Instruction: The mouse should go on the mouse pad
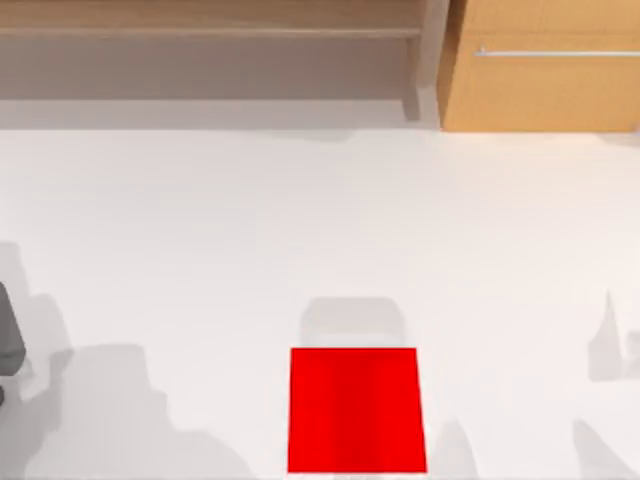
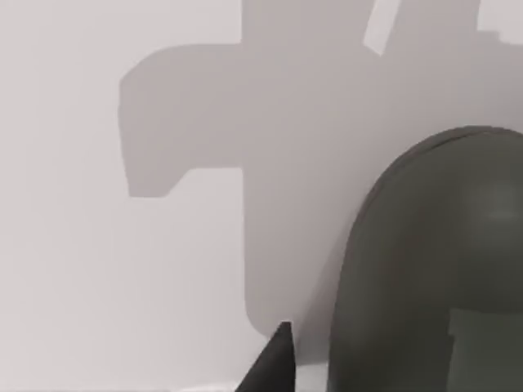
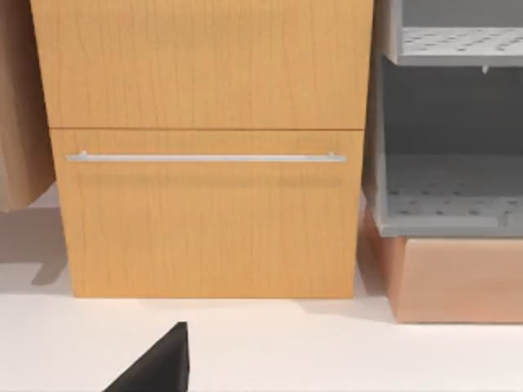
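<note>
left end effector fingertip point(image 2: 274, 363), dark wedge low over the white desk point(image 1: 200, 250); open or clenched cannot be told. mouse point(image 2: 433, 269), grey, rounded, just beside it at the desk's far left edge point(image 1: 8, 335), well apart from the mouse pad point(image 1: 356, 410), plain red, unmarked, near front edge. wooden drawer cabinet point(image 3: 208, 147), bar handle, no lettering.

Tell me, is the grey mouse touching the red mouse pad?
Apart. The top view shows the mouse at the left edge and the mouse pad near the bottom centre, with bare white table between them.
</note>
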`<action>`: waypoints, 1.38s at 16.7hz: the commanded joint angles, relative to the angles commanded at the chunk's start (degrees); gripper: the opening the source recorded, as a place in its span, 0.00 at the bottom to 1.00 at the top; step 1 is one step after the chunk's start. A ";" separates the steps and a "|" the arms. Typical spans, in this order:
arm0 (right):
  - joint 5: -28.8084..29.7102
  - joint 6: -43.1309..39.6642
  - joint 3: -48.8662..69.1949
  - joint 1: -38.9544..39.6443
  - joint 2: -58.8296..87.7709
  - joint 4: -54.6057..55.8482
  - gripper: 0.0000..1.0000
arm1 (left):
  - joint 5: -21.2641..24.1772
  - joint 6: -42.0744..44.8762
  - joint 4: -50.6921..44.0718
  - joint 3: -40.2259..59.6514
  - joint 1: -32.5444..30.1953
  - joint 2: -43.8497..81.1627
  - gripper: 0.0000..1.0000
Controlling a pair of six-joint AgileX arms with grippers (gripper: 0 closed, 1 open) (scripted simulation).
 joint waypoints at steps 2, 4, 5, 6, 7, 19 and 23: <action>0.00 0.00 0.00 0.00 0.00 0.00 1.00 | 0.00 -0.05 -0.88 0.82 0.11 -0.39 0.00; 0.00 0.00 0.00 0.00 0.00 0.00 1.00 | 0.01 0.00 -4.15 3.15 0.15 -1.65 0.00; 0.00 0.00 0.00 0.00 0.00 0.00 1.00 | 0.01 0.07 -6.68 4.62 0.11 -2.44 0.00; 0.00 0.00 0.00 0.00 0.00 0.00 1.00 | 0.01 0.11 -9.70 6.16 0.05 -3.36 0.00; 0.00 0.00 0.00 0.00 0.00 0.00 1.00 | 0.01 0.09 -13.03 7.78 0.00 -4.36 0.00; 0.00 0.00 0.00 0.00 0.00 0.00 1.00 | -0.02 0.46 -25.35 15.96 -0.87 -9.09 0.00; 0.00 0.00 0.00 0.00 0.00 0.00 1.00 | -0.15 8.89 -25.81 21.21 -9.58 -3.70 0.00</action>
